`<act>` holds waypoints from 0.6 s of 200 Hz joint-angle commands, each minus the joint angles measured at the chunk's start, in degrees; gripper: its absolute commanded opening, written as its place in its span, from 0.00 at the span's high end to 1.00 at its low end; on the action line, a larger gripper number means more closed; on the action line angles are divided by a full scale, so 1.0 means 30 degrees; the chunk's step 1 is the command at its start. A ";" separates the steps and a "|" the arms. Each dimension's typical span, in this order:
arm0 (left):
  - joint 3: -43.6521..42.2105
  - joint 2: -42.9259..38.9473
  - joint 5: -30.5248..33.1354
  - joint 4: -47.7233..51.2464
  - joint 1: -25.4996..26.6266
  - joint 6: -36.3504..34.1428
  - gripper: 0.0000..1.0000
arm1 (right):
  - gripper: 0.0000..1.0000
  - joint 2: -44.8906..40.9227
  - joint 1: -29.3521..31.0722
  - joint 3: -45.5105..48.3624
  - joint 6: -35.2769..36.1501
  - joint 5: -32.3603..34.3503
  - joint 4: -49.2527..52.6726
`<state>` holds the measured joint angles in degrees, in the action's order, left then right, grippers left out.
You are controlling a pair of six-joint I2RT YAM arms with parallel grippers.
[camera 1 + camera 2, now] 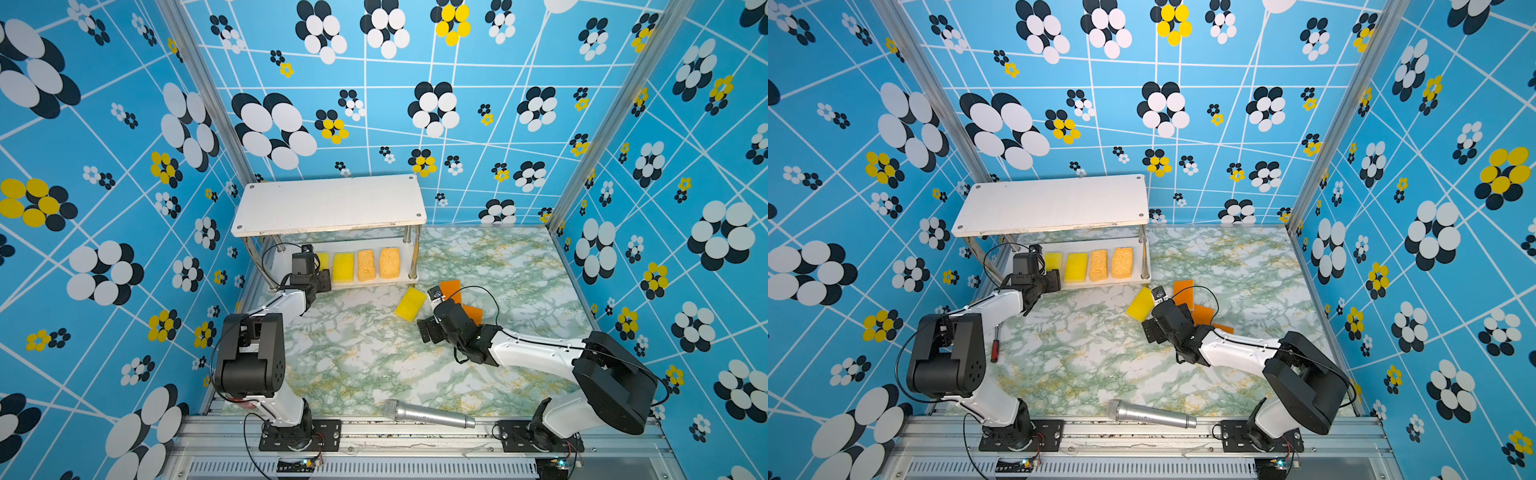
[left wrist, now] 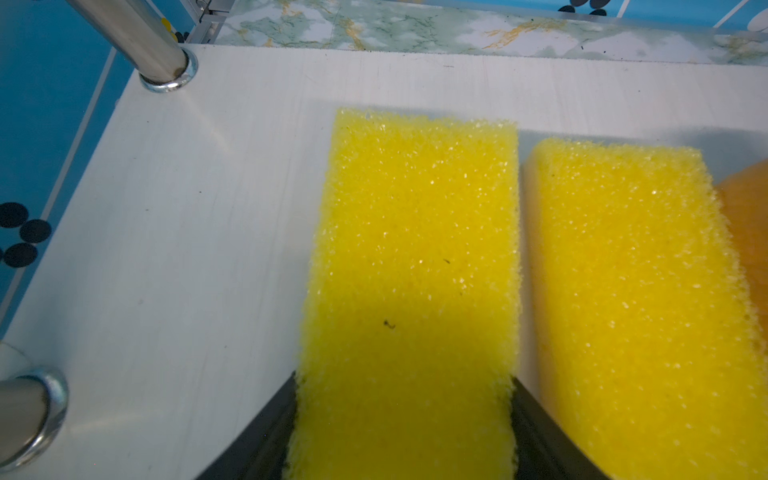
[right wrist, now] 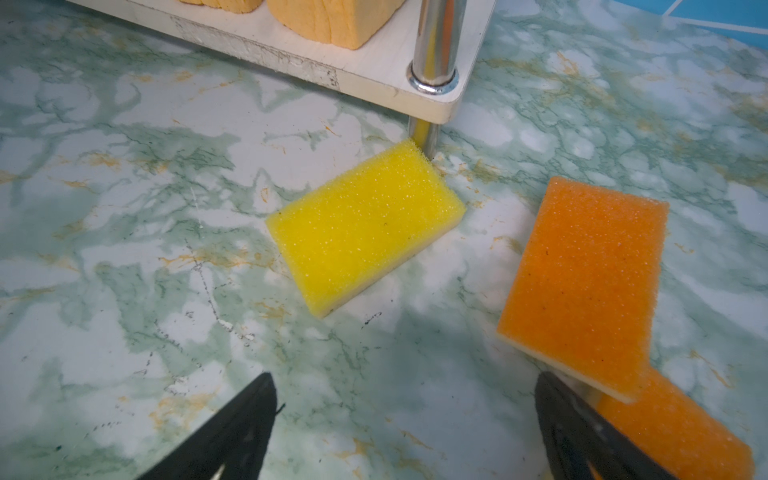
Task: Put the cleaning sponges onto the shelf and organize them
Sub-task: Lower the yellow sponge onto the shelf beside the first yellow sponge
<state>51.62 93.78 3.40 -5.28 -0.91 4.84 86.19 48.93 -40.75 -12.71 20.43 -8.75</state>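
Marble table (image 1: 374, 365) fills lower centre. Left of centre, my left gripper (image 2: 403, 382) flanks a yellow sponge (image 2: 415, 249) on the lower board of the shelf (image 1: 328, 203); clamped or loose, I cannot tell. Jaws of my right gripper (image 3: 403, 374) stand apart near a loose sponge (image 3: 365, 228).

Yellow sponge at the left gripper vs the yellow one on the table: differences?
Shelf sponge lies on the shelf's lower board, between the fingers of the left gripper, parallel to its neighbour. Table sponge lies loose on the tabletop, skewed, corner by a shelf leg. Both flat, bright yellow.
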 commanded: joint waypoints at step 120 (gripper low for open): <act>0.0476 0.0122 -0.0085 0.0425 -0.0196 -0.0251 0.23 | 0.01 -0.0670 -0.0135 0.0428 -0.0334 0.0311 0.0222</act>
<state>51.62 94.08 3.40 -5.15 -0.91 4.82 85.45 48.93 -40.73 -12.75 20.47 -8.75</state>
